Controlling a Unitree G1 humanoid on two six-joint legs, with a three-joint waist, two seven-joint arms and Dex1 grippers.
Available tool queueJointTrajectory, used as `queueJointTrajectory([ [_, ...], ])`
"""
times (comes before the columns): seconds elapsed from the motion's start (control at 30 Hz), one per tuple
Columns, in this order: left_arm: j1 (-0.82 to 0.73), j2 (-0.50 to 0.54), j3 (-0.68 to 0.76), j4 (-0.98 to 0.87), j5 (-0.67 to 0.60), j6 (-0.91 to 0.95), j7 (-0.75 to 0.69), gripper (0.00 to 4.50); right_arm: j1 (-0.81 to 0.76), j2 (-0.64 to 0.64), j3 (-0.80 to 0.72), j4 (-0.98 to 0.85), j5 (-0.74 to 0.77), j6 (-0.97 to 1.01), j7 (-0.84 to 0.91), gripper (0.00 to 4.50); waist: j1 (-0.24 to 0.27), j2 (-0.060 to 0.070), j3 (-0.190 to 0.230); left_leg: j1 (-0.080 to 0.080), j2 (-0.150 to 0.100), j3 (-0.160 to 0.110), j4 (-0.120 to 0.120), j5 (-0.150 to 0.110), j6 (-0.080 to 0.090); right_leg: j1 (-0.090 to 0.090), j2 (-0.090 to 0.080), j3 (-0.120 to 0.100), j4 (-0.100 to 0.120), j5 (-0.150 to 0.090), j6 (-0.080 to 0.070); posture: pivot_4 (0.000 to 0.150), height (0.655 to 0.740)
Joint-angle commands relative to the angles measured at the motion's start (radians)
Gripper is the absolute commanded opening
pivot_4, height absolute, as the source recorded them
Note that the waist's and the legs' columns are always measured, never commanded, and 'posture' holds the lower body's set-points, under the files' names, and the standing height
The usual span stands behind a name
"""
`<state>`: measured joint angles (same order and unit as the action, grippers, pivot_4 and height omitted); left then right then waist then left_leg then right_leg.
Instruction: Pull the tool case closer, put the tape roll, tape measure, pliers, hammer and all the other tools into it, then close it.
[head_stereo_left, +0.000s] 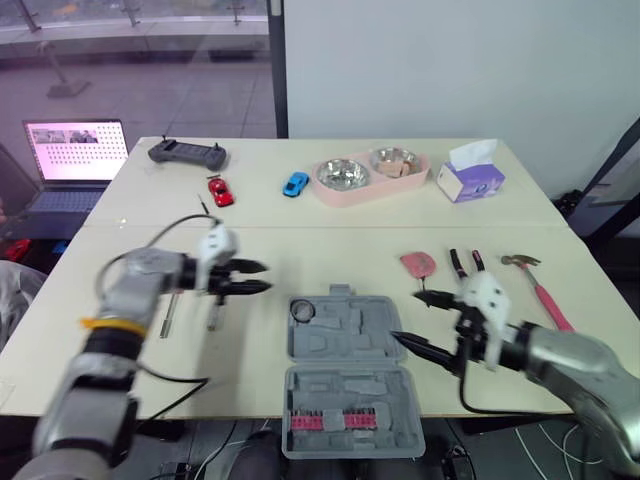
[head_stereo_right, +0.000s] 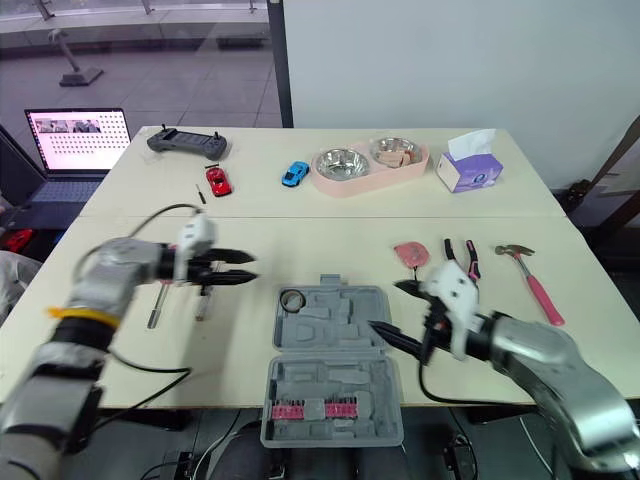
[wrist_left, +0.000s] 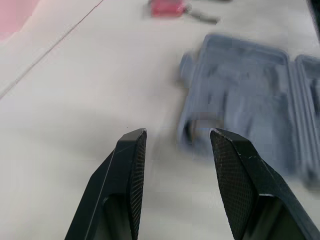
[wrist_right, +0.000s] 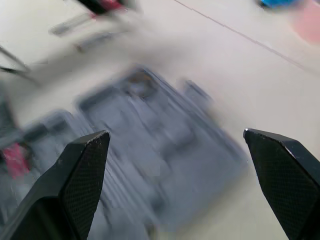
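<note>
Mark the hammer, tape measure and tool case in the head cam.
hammer (head_stereo_right: 541, 291), right eye view, middle of the pink handle.
tape measure (head_stereo_right: 410, 252), right eye view, centre of the pink body.
tool case (head_stereo_right: 345, 332), right eye view, bare moulded tray of the far half.

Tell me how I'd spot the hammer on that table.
Start at the open grey tool case at the table's near edge and look to the robot's right, past the pink tape measure and the pliers. The hammer lies farthest out, the only tool there with a long pink handle and a metal head.
</note>
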<state>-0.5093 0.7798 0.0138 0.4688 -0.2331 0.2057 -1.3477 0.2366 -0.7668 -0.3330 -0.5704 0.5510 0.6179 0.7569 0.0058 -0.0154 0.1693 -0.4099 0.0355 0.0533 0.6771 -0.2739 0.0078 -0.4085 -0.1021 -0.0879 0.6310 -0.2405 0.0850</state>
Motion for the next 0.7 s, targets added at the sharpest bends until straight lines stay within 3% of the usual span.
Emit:
queueJointTrajectory([
  [0.03,0.089,0.088,0.108,-0.021,-0.034,0.021,0.028,2.12,0.081,0.011,-0.183,0.006,0.012,-0.052,0.020,4.50,0.006,0.001,0.000,0.000,0.000,0.000,0.000,0.000,0.000,0.001,0.000,0.000,0.000,0.000,0.000,0.150,0.7400],
  [0.1,0.150,0.133,0.161,-0.001,-0.026,-0.004,0.064,2.12,0.141,0.023,-0.265,0.036,0.015,-0.081,0.041,4.50,0.012,0.002,0.000,0.001,0.003,0.000,0.001,0.000,0.000,0.001,-0.001,0.000,-0.001,-0.002,-0.004,0.150,0.7400],
  [0.17,0.207,0.172,0.209,0.048,-0.013,-0.037,0.106,2.63,0.194,0.034,-0.336,0.080,0.007,-0.112,0.062,4.50,0.013,0.002,0.000,0.001,0.003,0.000,0.002,0.000,-0.001,0.001,-0.002,0.000,-0.003,-0.003,-0.004,0.150,0.7400],
  [0.23,0.263,0.212,0.262,0.144,-0.008,-0.078,0.145,3.36,0.241,0.041,-0.404,0.148,-0.017,-0.151,0.078,4.50,0.009,0.001,0.000,0.001,0.003,0.000,0.002,-0.001,-0.001,0.000,-0.003,0.000,-0.006,-0.003,-0.005,0.150,0.7400],
  [0.3,0.304,0.235,0.305,0.224,-0.012,-0.121,0.180,4.40,0.276,0.042,-0.455,0.216,-0.027,-0.190,0.103,4.50,0.007,0.001,0.000,0.001,0.004,0.001,0.001,-0.002,-0.004,0.000,-0.003,0.000,-0.008,-0.002,-0.005,0.150,0.7400],
  [0.5,0.397,0.270,0.381,0.409,-0.009,-0.258,0.261,4.46,0.353,0.022,-0.522,0.466,-0.105,-0.354,0.182,4.50,0.006,0.004,0.000,0.001,0.006,0.004,0.000,-0.004,-0.005,-0.002,-0.005,0.000,-0.010,-0.002,-0.006,0.150,0.7400],
  [0.7,0.460,0.234,0.395,0.379,-0.037,-0.274,0.257,4.46,0.323,0.037,-0.482,0.526,-0.113,-0.415,0.188,4.50,0.006,0.007,-0.002,0.002,0.006,0.005,-0.002,-0.006,-0.008,-0.003,-0.013,-0.005,-0.010,-0.001,-0.007,0.150,0.7400],
])
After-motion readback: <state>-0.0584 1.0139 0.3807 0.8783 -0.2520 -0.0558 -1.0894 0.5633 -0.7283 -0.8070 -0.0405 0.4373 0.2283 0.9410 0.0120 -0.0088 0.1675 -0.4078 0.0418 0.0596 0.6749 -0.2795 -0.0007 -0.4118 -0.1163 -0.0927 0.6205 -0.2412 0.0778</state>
